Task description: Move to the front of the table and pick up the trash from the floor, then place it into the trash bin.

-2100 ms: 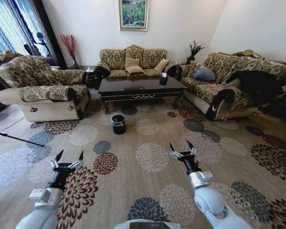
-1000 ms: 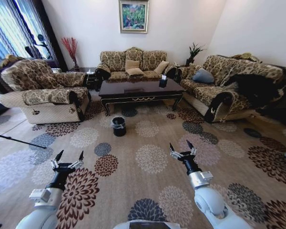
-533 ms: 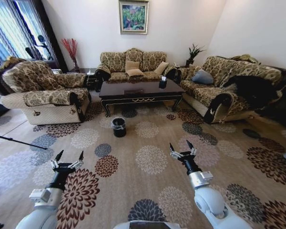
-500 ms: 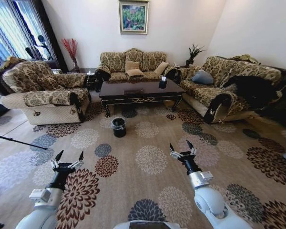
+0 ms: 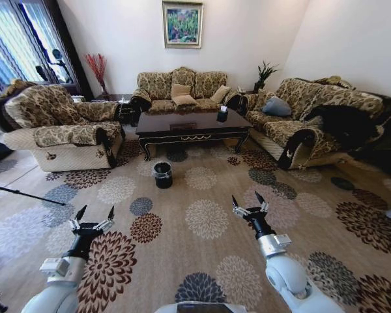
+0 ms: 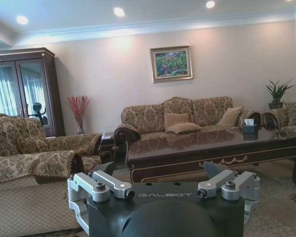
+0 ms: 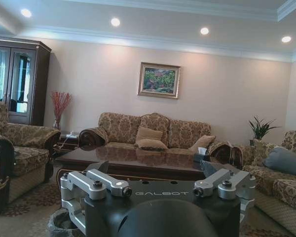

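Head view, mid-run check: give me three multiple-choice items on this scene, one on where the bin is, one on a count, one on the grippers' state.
1. Where is the trash bin?
A. On the carpet in front of the table
B. On top of the table
C. Beside the right sofa

2. How many framed pictures hang on the far wall?
A. None
B. One
C. Three

3. What state are the left gripper and right gripper in?
A. Both open and empty
B. Both shut on trash
C. Left shut, right open

Answers: 1 A, the bin stands on the carpet before the table's front rail. 2 B, a single painting hangs there. 3 A, both show spread fingers holding nothing.
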You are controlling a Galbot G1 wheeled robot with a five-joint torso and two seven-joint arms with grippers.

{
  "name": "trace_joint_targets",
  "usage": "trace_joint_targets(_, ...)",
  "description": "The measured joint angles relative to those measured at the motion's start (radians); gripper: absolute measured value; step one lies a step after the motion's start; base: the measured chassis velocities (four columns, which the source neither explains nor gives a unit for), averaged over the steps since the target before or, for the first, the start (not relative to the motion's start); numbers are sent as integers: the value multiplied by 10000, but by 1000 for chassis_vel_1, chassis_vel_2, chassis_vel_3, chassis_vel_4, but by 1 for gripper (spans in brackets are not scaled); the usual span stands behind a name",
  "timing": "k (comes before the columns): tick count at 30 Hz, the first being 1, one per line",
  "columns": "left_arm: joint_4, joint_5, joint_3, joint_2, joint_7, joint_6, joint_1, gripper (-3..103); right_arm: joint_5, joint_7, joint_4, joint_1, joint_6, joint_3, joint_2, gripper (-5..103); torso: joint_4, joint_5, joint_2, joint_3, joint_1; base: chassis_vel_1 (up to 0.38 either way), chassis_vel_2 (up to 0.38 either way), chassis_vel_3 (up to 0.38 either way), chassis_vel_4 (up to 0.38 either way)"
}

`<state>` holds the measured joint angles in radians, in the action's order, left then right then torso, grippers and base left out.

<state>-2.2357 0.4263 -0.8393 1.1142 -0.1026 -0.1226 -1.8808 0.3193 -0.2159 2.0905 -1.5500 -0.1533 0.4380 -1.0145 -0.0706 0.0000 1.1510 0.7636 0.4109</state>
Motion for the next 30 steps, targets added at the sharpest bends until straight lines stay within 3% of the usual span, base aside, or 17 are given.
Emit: trace_joint_targets(30, 0, 0, 0, 0, 0, 0, 0, 100, 0, -1, 0, 0, 0, 0, 0, 100, 0, 0, -110, -61, -49, 0, 0, 0, 0)
